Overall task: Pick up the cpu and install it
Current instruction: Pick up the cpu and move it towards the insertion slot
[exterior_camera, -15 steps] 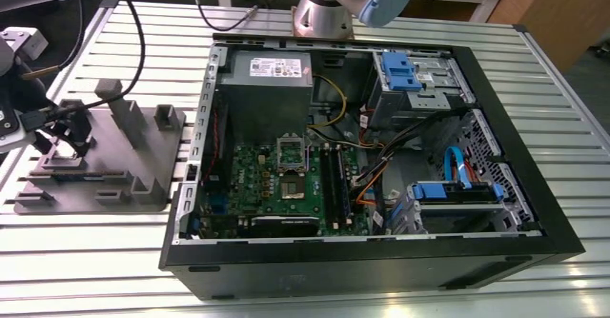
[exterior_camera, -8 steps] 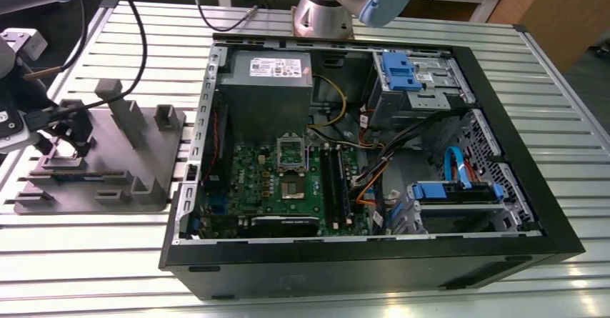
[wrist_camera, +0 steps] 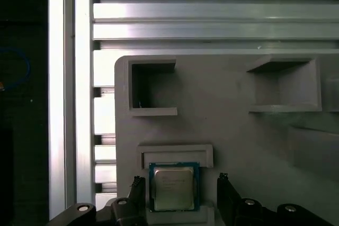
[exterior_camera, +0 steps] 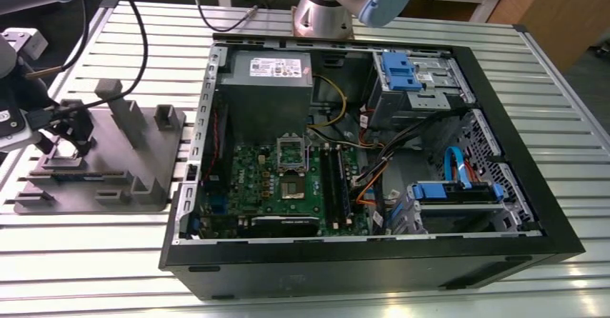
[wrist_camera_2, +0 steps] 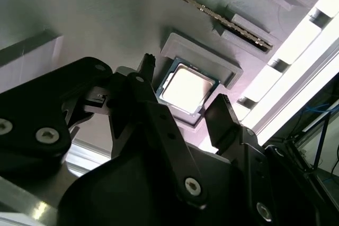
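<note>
Gripper [exterior_camera: 65, 143] hung low over the grey tray [exterior_camera: 105, 189] at the exterior view's left, pointing down at it, well apart from the open computer case [exterior_camera: 381, 261]. Jaws were released and spread, one on each side of the cpu [wrist_camera: 173, 188], with the tips down near its seat. The first wrist view showed a gap between chip and jaw on at least one side, so nothing was clamped. The cpu lay flat, metal top up, in a shallow square pocket close to the tray's edge. In the second wrist view the cpu [wrist_camera_2: 188, 88] had a raised lip [wrist_camera_2: 204, 56] just beside it on one side. Tall tray posts [exterior_camera: 124, 111] stood near the gripper on the exterior view's right, and there was open room above. Other pockets [wrist_camera: 151, 91] on the tray sat near the chip's seat. The table [exterior_camera: 96, 268] was slatted aluminium, with bare slats running past the tray's edge. The case lay on its side with the green board [exterior_camera: 276, 189], its silvery socket frame [exterior_camera: 291, 153] and a grey metal box [exterior_camera: 267, 96] exposed. The arm's base [exterior_camera: 324, 14] stood at the table's far side, behind the case.
</note>
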